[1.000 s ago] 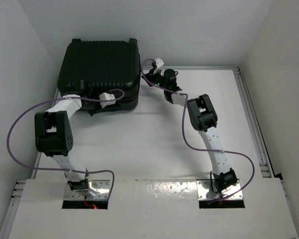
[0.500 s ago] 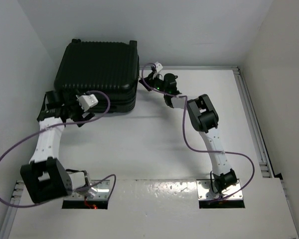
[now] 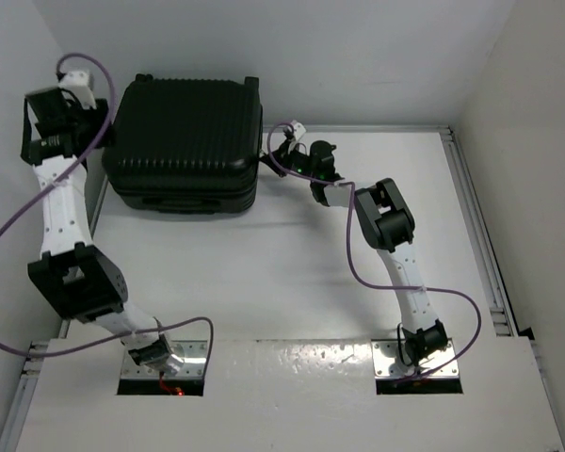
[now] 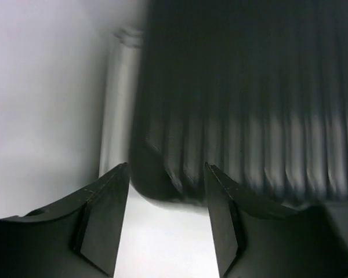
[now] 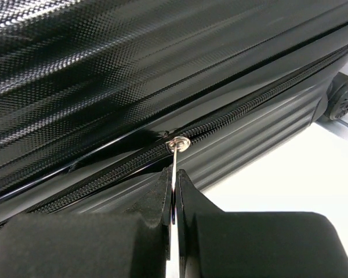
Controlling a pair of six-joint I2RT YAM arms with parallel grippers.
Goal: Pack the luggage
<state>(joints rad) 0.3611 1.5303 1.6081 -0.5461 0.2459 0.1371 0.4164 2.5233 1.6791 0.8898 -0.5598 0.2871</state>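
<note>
The luggage point(image 3: 186, 132), a large black ribbed hard-shell suitcase, lies closed flat at the table's back left. It also shows in the left wrist view point(image 4: 243, 104) and the right wrist view point(image 5: 104, 75). My right gripper point(image 3: 281, 151) is at the suitcase's right side, shut on the thin silver zipper pull point(image 5: 174, 162) of the side zipper point(image 5: 249, 107). A small black wheel point(image 5: 347, 98) shows at the right. My left gripper point(image 3: 40, 151) is raised beside the suitcase's left edge, near the left wall; its jaws stand open and empty point(image 4: 165, 231), above the suitcase's corner.
White walls close in on the left, back and right. A metal rail point(image 3: 480, 245) runs along the table's right edge. Purple cables point(image 3: 9, 226) loop from both arms. The white table point(image 3: 264, 282) stretches in front of the suitcase.
My left arm has swung up and away from the suitcase's front edge to its far left side. The suitcase lid now lies flat. My right gripper has stayed at the right side.
</note>
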